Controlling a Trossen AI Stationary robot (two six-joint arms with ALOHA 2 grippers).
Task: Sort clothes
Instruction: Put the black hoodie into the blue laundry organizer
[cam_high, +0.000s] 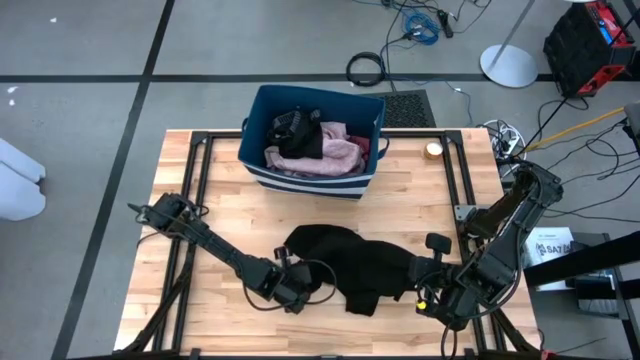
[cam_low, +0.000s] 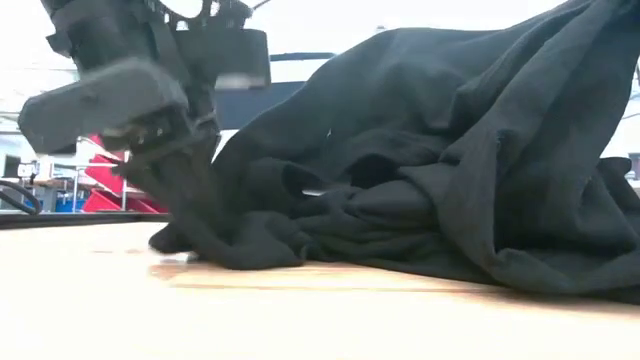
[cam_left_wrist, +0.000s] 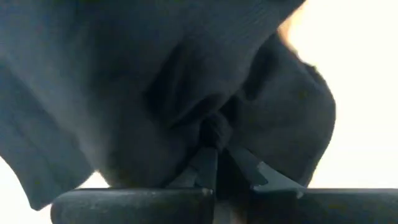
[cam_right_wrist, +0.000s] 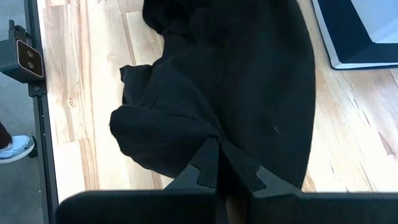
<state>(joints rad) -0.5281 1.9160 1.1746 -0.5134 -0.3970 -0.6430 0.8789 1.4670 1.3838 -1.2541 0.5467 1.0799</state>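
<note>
Black fabric fills the low view: the black garment (cam_low: 420, 170) is heaped on the wooden table (cam_low: 200, 310), and at the left of that frame the left gripper (cam_low: 185, 205) is pressed down into its edge. In the left wrist view the two dark fingers (cam_left_wrist: 208, 165) are seen closed together on a pinched fold of the black cloth (cam_left_wrist: 186, 81), which covers almost the whole frame.

In the high view the left gripper (cam_high: 292, 290) is found at lower centre, at the left end of the garment (cam_high: 345, 258). The right gripper (cam_high: 428, 292) is found at lower right, at the garment's opposite end. In the right wrist view its fingers (cam_right_wrist: 208, 163) are likewise seen shut on a bunched fold, with the rest of the garment (cam_right_wrist: 236, 81) spread away from them over the table boards (cam_right_wrist: 81, 93).

The garment is thus held at both ends and lies loosely between the two grippers along the lower middle of the high view.

At upper centre of the high view, well apart from both grippers, the dark blue bin (cam_high: 262, 120) is seen, with pale pink clothing (cam_high: 325, 152) and a dark item (cam_high: 295, 125) inside it.
</note>
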